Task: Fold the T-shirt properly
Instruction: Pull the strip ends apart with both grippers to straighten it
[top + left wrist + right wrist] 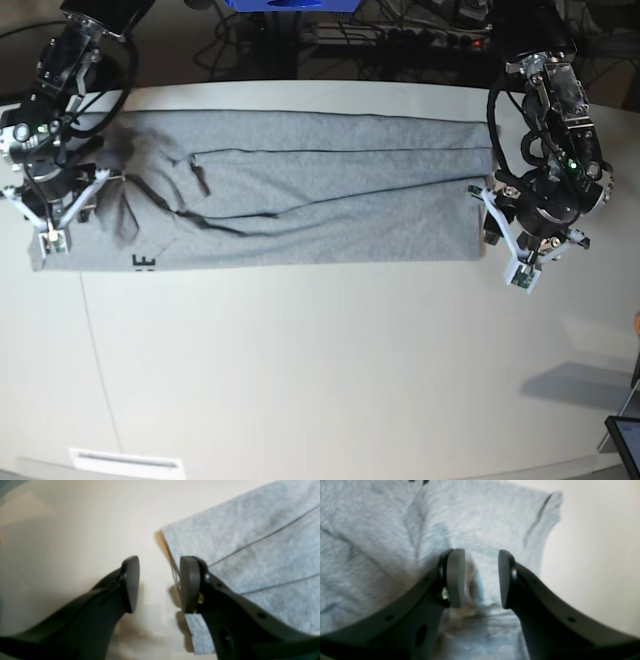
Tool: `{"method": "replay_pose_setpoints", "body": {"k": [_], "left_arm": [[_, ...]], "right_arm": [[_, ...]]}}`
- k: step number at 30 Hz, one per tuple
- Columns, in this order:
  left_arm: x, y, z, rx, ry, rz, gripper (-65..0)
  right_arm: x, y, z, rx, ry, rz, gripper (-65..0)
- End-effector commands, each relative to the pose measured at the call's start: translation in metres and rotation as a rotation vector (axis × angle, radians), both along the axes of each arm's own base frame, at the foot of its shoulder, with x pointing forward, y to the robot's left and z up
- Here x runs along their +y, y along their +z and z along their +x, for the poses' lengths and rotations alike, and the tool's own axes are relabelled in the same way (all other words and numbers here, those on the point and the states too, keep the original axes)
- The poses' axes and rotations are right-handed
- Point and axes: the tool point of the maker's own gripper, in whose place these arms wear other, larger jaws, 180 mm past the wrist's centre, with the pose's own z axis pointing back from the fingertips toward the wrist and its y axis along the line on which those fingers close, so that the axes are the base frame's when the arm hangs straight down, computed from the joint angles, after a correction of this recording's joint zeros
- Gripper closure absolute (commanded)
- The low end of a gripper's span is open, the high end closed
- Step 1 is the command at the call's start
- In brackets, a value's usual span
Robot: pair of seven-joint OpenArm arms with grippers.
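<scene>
1. One white table [330, 370] fills the base view, bare across its near half.
2. Along the far half lies the T-shirt [300, 205], grey, folded into a long band with layered edges; black print shows at its near edge toward one end.
3. At the plain end, the left gripper [159, 583] hangs with its jaws apart, nothing between them, one pad just beside the cloth edge.
4. At the rumpled end, the right gripper [481, 578] has its jaws parted over bunched cloth; whether they pinch it I cannot tell.
</scene>
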Motion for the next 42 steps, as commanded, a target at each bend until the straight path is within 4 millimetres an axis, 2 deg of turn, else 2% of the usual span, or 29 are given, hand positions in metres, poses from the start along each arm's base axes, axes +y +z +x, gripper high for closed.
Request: {"method": "replay_pose_setpoints", "body": {"k": [1,5,10,12,14,21,24,26,29,32,34,36,42], "left_arm": [[-0.009,0.006,0.004,-0.028,-0.040,-0.004,-26.2],[-0.042,-0.004,0.003,-0.065,-0.141,-0.052,-26.2],[-0.081,-0.019,-0.008,-0.047,-0.255,-0.103,-26.2],[-0.096,-0.024,-0.011,-0.035,-0.295,-0.115,-26.2],[-0.102,-0.031,-0.012,-0.015,-0.325,-0.084,-26.2],[-0.097,-0.064,-0.019,0.072,-0.340,0.087,-26.2],[-0.095,-0.070,-0.020,0.073,-0.342,0.085,-26.2],[-0.091,-0.075,-0.020,0.079,-0.335,0.086,-26.2],[-0.088,-0.082,-0.021,0.101,-0.328,0.085,-26.2],[-0.087,-0.083,-0.020,0.103,-0.325,0.085,-26.2],[-0.087,-0.083,-0.019,0.102,-0.325,0.085,-26.2],[-0.087,-0.079,-0.014,0.089,-0.324,0.087,-26.2],[-0.083,-0.075,-0.008,0.077,-0.322,0.099,-26.2]], "right_arm": [[-0.003,0.021,0.013,-0.088,0.020,-0.025,-21.6],[-0.006,0.037,0.021,-0.169,0.048,-0.049,-21.6],[-0.004,0.030,0.018,-0.143,0.045,-0.040,-21.6],[0.003,0.030,0.021,-0.145,0.066,-0.034,-21.6],[0.020,0.029,0.027,-0.140,0.124,-0.032,-22.2],[0.048,0.024,0.034,-0.114,0.203,-0.016,-21.8],[0.047,0.028,0.039,-0.127,0.198,-0.018,-21.6],[0.046,0.021,0.038,-0.106,0.196,-0.008,-21.6],[0.046,-0.001,0.033,-0.048,0.189,0.020,-21.5],[0.050,-0.027,0.026,0.018,0.178,0.065,-16.8],[0.050,-0.038,0.024,0.027,0.165,0.093,-12.6],[0.045,-0.047,0.018,0.044,0.145,0.107,-11.2],[0.045,-0.052,0.014,0.061,0.143,0.112,-11.2]]}}
